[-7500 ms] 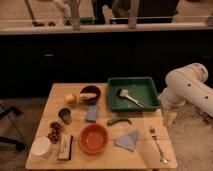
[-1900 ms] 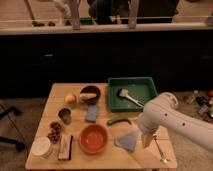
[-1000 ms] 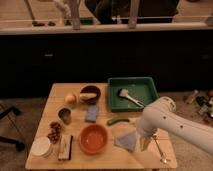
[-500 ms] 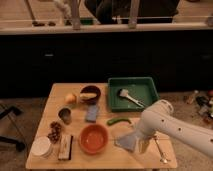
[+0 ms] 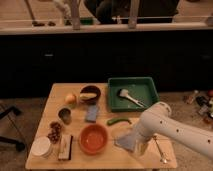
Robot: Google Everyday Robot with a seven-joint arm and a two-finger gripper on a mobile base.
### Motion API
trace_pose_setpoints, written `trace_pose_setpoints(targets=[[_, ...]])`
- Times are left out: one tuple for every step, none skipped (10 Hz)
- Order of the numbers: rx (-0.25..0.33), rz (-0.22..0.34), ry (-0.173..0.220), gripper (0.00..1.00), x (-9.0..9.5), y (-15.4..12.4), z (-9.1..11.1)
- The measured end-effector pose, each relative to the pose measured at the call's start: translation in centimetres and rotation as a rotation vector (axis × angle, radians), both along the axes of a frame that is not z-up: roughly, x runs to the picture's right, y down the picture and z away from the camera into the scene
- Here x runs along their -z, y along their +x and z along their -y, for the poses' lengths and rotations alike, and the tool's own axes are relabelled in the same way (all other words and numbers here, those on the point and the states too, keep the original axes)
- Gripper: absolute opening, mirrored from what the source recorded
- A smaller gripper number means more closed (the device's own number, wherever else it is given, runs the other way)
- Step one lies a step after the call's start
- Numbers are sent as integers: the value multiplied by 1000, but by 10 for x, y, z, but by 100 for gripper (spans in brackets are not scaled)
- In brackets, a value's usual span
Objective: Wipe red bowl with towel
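Note:
The red bowl [image 5: 93,138] sits upright on the wooden table [image 5: 69,86], front centre. The towel [image 5: 125,141], a light grey-blue cloth, lies flat on the table just right of the bowl. My white arm reaches in from the right, and my gripper [image 5: 140,146] hangs down at the towel's right edge, partly covering it. Whether it touches the cloth I cannot tell.
A green tray [image 5: 150,86] with a brush [image 5: 128,97] stands at the back right. A blue sponge [image 5: 92,113], green pepper [image 5: 119,120], dark bowl [image 5: 90,94], apple [image 5: 71,98], cup [image 5: 65,115], white container [image 5: 41,147], snack bar [image 5: 65,147] and fork [image 5: 159,148] lie around.
My arm has swung in from the right of the table and come down over the towel's right edge. The bowl and towel have not moved.

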State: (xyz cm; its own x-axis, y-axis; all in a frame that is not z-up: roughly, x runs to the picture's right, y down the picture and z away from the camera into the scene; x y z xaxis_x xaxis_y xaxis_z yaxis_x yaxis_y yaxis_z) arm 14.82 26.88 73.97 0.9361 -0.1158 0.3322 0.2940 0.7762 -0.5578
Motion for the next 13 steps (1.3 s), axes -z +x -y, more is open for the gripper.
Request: trace_pose_setpoints(targets=[[-5, -2, -4, 80, 0, 2, 0], [-4, -3, -5, 80, 2, 5, -2], [2, 0, -4, 80, 3, 3, -3], [-1, 1, -8, 80, 2, 2, -4], [-7, -1, -15, 80, -1, 2, -7], [-13, -2, -21, 80, -5, 0, -11], [-17, -4, -22, 80, -5, 0, -11], [-18, -4, -23, 80, -4, 0, -12], [-21, -6, -24, 80, -3, 2, -13], [-22, -5, -27, 80, -4, 1, -14], [-21, -4, -28, 80, -4, 0, -13], [-22, -5, -30, 80, -4, -2, -13], [-25, -6, -32, 80, -4, -1, -14]])
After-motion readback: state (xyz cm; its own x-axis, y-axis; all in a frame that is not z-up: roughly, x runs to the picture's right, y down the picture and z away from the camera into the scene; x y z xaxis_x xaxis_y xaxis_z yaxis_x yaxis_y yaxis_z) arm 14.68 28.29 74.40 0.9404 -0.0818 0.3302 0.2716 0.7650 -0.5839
